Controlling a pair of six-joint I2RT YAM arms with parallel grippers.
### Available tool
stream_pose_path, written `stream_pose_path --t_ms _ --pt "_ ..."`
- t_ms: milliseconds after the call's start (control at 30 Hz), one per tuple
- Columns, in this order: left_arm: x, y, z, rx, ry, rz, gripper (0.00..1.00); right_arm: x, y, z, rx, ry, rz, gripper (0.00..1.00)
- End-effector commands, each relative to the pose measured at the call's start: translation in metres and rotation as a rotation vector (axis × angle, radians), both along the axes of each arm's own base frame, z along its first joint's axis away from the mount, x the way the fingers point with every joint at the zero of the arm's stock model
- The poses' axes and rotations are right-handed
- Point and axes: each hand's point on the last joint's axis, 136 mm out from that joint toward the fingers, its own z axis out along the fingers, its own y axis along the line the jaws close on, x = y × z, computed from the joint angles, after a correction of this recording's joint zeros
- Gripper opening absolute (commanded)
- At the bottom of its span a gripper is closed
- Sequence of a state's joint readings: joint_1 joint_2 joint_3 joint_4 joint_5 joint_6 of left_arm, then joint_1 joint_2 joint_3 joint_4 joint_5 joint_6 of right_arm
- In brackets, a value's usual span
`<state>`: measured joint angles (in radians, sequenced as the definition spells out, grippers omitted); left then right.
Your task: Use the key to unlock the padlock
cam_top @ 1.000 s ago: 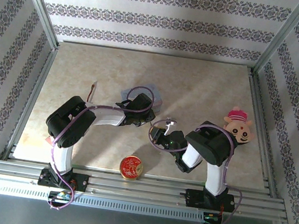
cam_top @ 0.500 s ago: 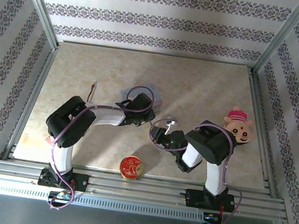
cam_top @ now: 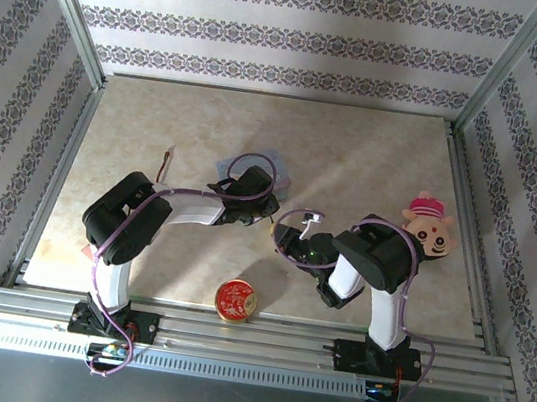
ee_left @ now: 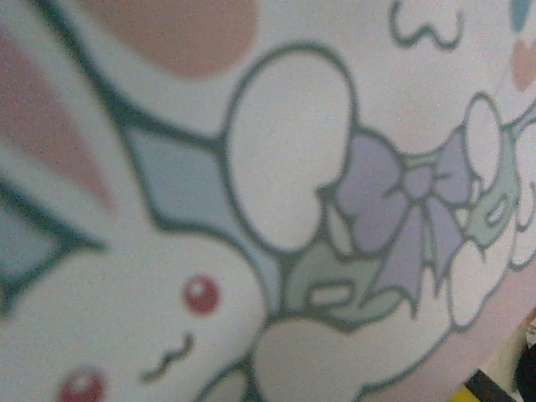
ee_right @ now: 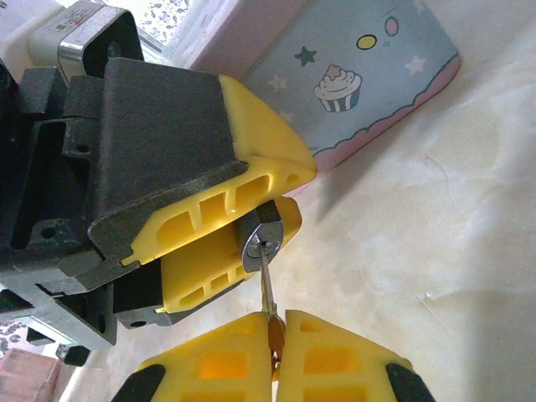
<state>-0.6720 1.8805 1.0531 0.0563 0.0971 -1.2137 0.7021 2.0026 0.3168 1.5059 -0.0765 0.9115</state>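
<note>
In the right wrist view, the small dark padlock (ee_right: 266, 237) sits pinched between the yellow fingers of my left gripper (ee_right: 295, 195), its silvery keyhole face turned toward the camera. The thin silvery key (ee_right: 266, 285) is clamped between the yellow fingertips of my right gripper (ee_right: 276, 325), and its tip meets the keyhole. How deep the blade sits I cannot tell. From above, the left gripper (cam_top: 265, 219) and right gripper (cam_top: 287, 237) nearly touch at mid-table. The padlock's shackle is hidden.
The pastel-blue cartoon box (cam_top: 254, 164) lies just beyond the left gripper, close under the left wrist camera as the box (ee_left: 276, 184). A round red-and-gold tin (cam_top: 235, 299) sits near the front edge, a plush toy (cam_top: 428, 226) at the right, a small card (cam_top: 168, 160) at the left.
My right wrist has turned slightly, staying in about the same place. The left arm has stayed put.
</note>
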Motion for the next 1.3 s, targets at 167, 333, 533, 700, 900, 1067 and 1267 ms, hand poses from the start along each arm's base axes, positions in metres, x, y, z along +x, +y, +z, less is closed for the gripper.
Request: stream_pose_path --t_ms 167,333,533,700,900,1067,1267 --pt "-0.018 -0.003 -0.015 0.014 0.08 -0.037 0.01 -0.002 -0.004 -0.055 -0.109 0.19 -0.023 0.0" --pt "-0.019 -0.003 -0.014 0.013 0.08 -0.037 0.01 -0.006 0.001 -0.058 -0.122 0.195 -0.007 0.0" --pt "-0.021 -0.005 -0.015 0.014 0.085 -0.04 0.01 -0.008 0.001 -0.053 -0.118 0.187 0.0 0.0" --pt "-0.021 -0.005 -0.012 0.007 0.078 -0.038 0.01 -0.012 0.0 -0.05 -0.119 0.186 0.01 0.0" --pt "-0.026 -0.007 -0.013 0.005 0.079 -0.045 0.01 -0.011 0.001 -0.047 -0.099 0.191 0.005 0.0" --pt "-0.026 -0.011 -0.015 -0.013 0.09 -0.052 0.01 -0.004 0.005 -0.04 -0.073 0.178 -0.002 0.0" --pt "-0.027 -0.012 -0.013 -0.014 0.085 -0.054 0.01 0.003 -0.002 -0.029 -0.025 0.154 -0.085 0.0"
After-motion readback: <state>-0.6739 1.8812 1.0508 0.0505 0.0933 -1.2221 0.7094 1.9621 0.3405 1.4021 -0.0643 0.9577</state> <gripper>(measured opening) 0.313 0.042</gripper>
